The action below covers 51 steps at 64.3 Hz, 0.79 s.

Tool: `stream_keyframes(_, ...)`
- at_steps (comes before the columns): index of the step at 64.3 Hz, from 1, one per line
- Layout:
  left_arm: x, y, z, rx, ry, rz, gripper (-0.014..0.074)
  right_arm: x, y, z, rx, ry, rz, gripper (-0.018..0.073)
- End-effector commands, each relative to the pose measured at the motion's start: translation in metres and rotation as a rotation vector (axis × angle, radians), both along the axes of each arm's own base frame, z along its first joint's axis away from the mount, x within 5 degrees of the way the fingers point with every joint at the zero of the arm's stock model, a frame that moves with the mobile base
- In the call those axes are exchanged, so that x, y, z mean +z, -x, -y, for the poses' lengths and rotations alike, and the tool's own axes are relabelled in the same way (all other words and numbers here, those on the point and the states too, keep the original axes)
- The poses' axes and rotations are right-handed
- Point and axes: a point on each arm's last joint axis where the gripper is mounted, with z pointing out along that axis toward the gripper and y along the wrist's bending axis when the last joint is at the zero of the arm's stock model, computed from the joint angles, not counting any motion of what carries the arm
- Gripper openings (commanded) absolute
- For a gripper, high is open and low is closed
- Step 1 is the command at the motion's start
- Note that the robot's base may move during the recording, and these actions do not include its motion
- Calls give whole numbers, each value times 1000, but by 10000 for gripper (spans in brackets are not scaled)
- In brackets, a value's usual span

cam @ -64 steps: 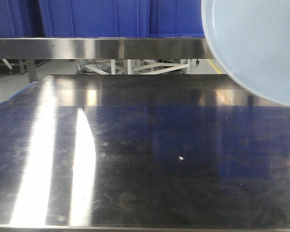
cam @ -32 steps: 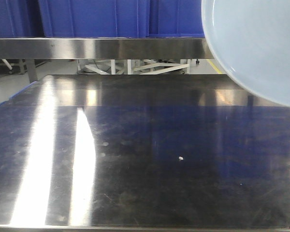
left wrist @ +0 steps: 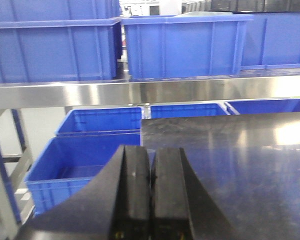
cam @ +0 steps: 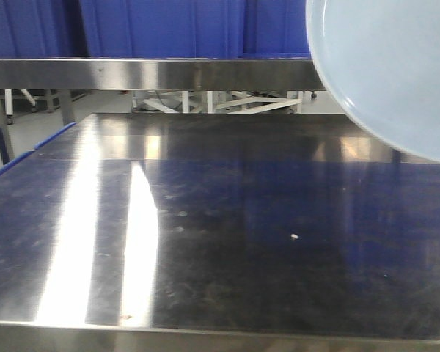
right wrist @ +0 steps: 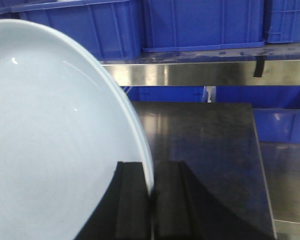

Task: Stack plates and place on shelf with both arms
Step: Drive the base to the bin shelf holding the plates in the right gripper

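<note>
One plate (right wrist: 55,140) is pinched by its rim in the right gripper (right wrist: 151,200). It is held on edge, spread out to that gripper's left, and is raised above the tabletop (right wrist: 205,150). The left gripper (left wrist: 151,160) is pressed together, finger against finger. Ahead of and above both grippers the shelf (left wrist: 140,92) is seen. Three blue crates (left wrist: 182,45) are carried on its front rail in the left wrist view.
</note>
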Motion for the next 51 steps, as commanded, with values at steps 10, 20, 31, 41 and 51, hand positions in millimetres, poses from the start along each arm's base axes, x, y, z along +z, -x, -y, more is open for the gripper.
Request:
stream_keyframes(10, 17, 0, -1, 10, 27, 109, 82, 19, 0, 2, -26, -16, 125, 31)
stream_keyframes(20, 17, 0, -1, 10, 27, 109, 82, 19, 0, 2, -26, -16, 125, 31)
stream_keyframes(31, 17, 0, -1, 10, 27, 109, 82, 19, 0, 2, -26, -16, 125, 31)
stream_keyframes(41, 17, 0, -1, 10, 27, 109, 82, 19, 0, 2, -26, -16, 125, 31)
stream_keyframes(51, 17, 0, -1, 10, 27, 109, 82, 19, 0, 2, -26, -16, 125, 31)
